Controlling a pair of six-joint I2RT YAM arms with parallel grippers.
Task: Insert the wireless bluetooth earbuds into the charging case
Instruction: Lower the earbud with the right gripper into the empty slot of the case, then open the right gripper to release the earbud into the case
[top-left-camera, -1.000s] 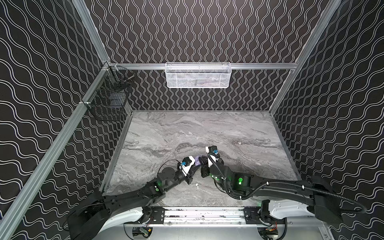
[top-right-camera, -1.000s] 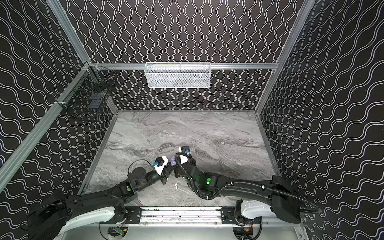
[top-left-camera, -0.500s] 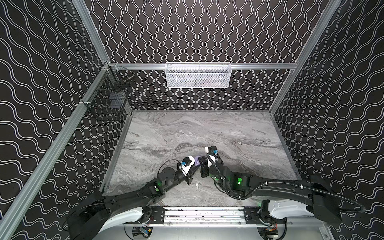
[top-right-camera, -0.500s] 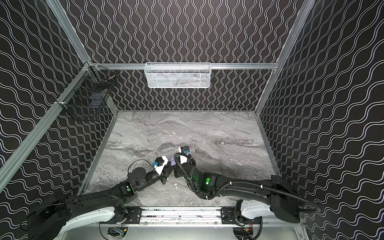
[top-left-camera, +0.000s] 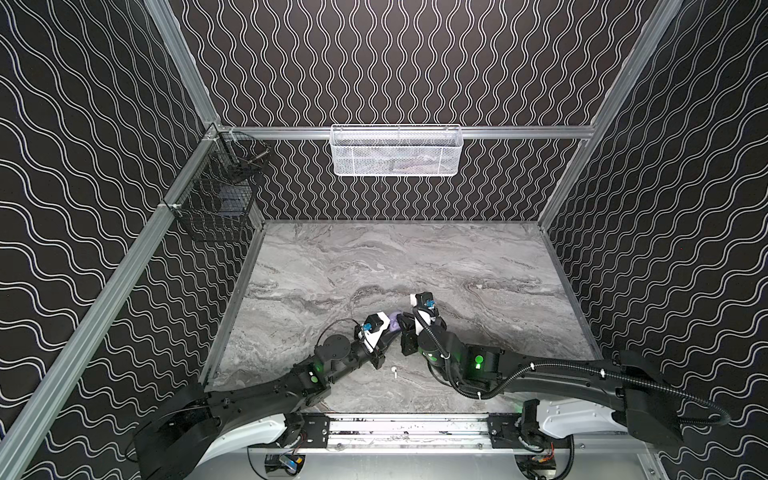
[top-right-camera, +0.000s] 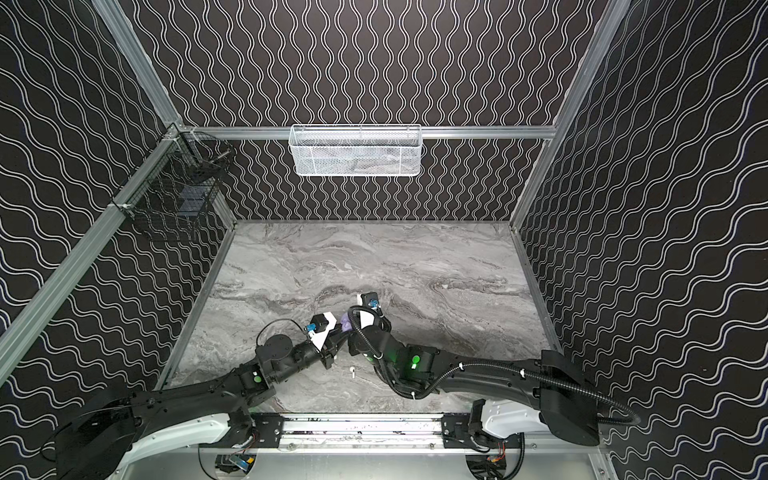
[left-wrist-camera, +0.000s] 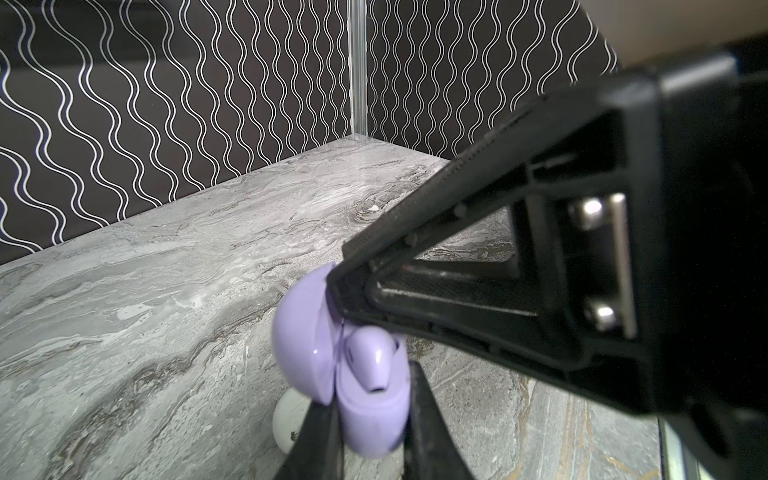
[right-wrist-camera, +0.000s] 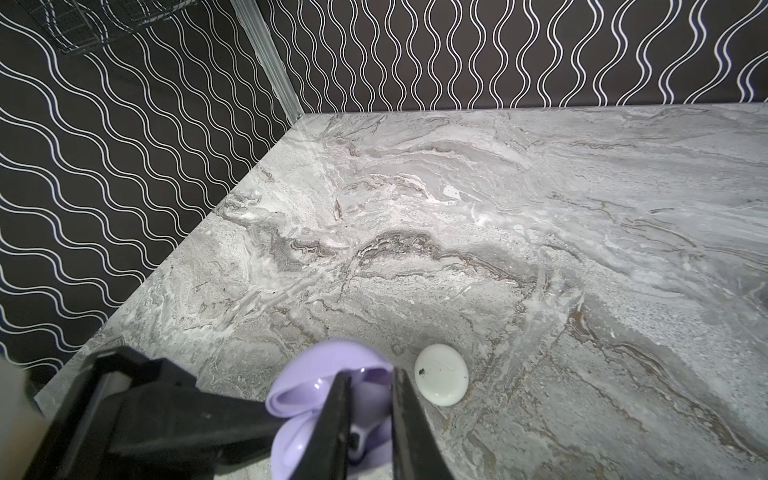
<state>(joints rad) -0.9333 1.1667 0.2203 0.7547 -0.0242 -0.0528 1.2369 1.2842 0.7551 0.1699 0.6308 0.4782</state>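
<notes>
Lavender case, lid open, clamped btwn left gripper jaws, lavender bud inside. Right gripper jaws nearly together over it, grip unclear tbh. White case just beside it, half hidden; white bud nearby.

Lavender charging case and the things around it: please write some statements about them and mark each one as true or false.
1. The open lavender clamshell charging case is clamped by the left gripper. True.
2. A lavender bulb-headed earbud sits in that case. True.
3. The white round plastic case on the grey marble table is open. False: it lies shut.
4. The tiny white stemmed earbud lies inside the white case. False: it lies alone on the table, apart from both cases.
5. The white wire-mesh basket stands on the table. False: it hangs on the back wall's rail.
</notes>
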